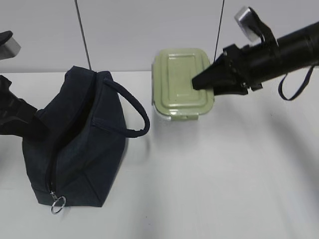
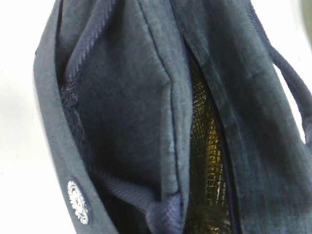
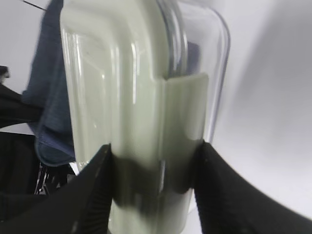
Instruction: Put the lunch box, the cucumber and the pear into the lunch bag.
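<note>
The lunch bag point(image 1: 79, 144) stands at the left, dark navy, its zipper undone and its loop handle point(image 1: 132, 112) hanging to the right. In the left wrist view the lunch bag point(image 2: 122, 97) fills the frame, and foil lining point(image 2: 204, 146) shows through the slit. My left gripper point(image 1: 34, 118) is shut on the bag's left edge; its fingers are hidden. The lunch box point(image 1: 183, 82) is tipped with its sage-green lid toward the camera. My right gripper point(image 1: 198, 81) is shut on it, its fingers point(image 3: 95, 180) on either side of the lunch box point(image 3: 141, 97). The cucumber and the pear are out of view.
The white table point(image 1: 224, 174) stretches in front and to the right. A metal ring pull point(image 1: 58, 204) hangs at the bag's near corner. A white wall with two thin dark cables point(image 1: 82, 35) stands behind. A loose cable loop point(image 1: 294, 87) hangs under the right arm.
</note>
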Robot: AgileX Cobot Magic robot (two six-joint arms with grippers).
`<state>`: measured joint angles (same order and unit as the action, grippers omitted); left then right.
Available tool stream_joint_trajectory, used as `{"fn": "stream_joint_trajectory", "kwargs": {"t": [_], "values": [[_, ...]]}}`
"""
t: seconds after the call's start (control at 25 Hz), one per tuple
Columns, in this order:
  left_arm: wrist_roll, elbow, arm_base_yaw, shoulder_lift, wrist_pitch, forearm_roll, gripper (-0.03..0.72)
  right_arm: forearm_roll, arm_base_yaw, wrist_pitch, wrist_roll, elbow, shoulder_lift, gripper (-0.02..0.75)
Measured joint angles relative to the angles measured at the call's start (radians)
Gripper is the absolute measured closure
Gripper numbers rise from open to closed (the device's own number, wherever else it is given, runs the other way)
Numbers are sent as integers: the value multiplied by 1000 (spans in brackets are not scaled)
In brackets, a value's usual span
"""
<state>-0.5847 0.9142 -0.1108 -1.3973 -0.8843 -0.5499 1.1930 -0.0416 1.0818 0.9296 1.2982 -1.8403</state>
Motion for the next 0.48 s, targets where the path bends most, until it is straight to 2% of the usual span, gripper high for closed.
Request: {"fn": "stream_joint_trajectory", "kwargs": {"t": [0.08, 0.24, 0.48], "values": [[0, 0, 0, 0, 0, 0, 704, 0, -46, 2, -28, 59, 16, 387], [0, 0, 0, 0, 0, 0, 704, 0, -196, -39, -69, 181, 20, 387], [0, 0, 0, 0, 0, 0, 704, 9, -399, -255, -76, 299, -2, 387]]}}
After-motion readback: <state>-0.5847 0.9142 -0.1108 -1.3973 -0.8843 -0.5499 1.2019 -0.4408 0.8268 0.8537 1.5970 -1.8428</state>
